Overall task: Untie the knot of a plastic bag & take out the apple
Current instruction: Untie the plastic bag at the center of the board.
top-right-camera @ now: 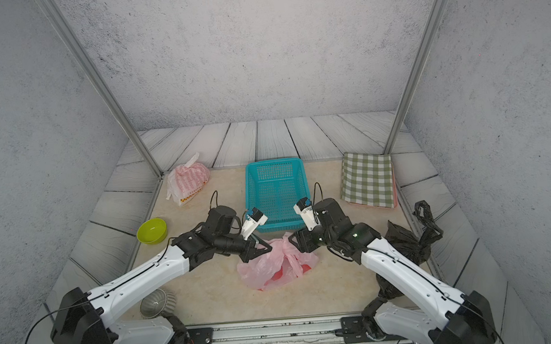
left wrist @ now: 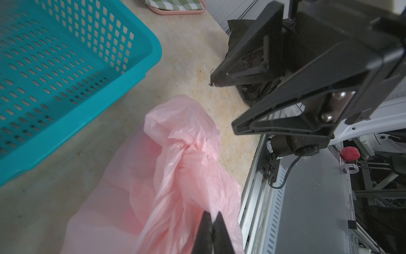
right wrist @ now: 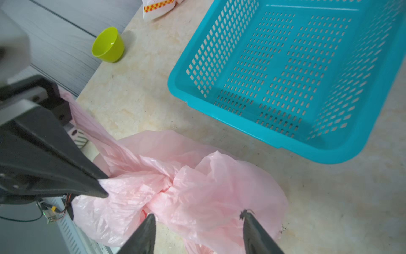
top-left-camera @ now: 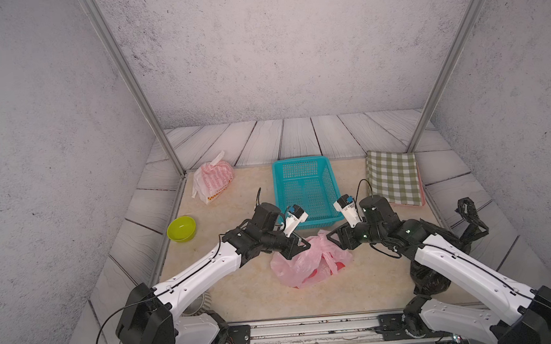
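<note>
Pink film bag [top-left-camera: 310,260] is noted at lower centre of both top views, on the desk [top-left-camera: 236,291] just before the teal basket [top-left-camera: 305,190]. Its knot [right wrist: 170,182] is not yet undone, and a red shape inside is judged the apple [top-left-camera: 313,274]. The opposite lobe is best gripped close to the knot and drawn apart slowly, lest the film tear. Left claw [left wrist: 212,221] is clamped on one twisted ear. Right claw [right wrist: 197,216] is held moderately wide astride that lobe, nothing pinched.

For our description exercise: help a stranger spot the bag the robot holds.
Find the teal basket mid-table. Directly in front of it, on the robot's side, lies the pale pink bag. Unlike the printed bag and the black bag, it is plain and translucent, with red showing inside.
</note>
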Motion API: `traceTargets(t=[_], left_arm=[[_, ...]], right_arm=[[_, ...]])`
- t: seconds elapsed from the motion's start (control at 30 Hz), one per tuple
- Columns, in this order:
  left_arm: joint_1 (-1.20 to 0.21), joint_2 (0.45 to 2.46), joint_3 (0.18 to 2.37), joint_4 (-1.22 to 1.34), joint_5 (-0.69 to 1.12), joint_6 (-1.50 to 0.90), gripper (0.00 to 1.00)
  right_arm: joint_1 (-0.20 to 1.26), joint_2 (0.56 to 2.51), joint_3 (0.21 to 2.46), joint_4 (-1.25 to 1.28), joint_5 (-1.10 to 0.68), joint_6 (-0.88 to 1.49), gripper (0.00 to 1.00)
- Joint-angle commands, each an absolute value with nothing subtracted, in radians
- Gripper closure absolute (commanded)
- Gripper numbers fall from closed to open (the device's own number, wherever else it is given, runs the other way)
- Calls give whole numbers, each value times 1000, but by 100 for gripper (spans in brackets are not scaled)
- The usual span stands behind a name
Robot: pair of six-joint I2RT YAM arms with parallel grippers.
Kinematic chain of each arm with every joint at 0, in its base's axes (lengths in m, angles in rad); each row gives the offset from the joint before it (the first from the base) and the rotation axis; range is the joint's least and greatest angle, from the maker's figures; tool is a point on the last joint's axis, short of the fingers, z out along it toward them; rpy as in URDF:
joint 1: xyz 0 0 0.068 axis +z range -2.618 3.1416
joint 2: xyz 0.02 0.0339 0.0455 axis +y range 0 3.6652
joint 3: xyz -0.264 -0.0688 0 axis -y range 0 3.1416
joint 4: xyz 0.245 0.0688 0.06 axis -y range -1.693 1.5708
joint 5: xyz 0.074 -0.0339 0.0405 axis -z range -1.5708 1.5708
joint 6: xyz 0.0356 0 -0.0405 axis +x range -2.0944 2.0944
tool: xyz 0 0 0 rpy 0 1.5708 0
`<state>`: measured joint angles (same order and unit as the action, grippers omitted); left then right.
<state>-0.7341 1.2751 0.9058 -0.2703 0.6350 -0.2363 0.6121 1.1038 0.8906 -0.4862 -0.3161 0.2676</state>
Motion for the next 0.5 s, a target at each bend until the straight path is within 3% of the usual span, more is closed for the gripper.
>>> traceTargets(t=[0.0,0.47], left_arm=[[-729,1267,914,-285,573,-244,100],[-729,1274,928,-259,607,-256,100]], right_arm=[[612,1133,868,-457,-396,303,41],[614,1219,854,-401,-437,341,53]])
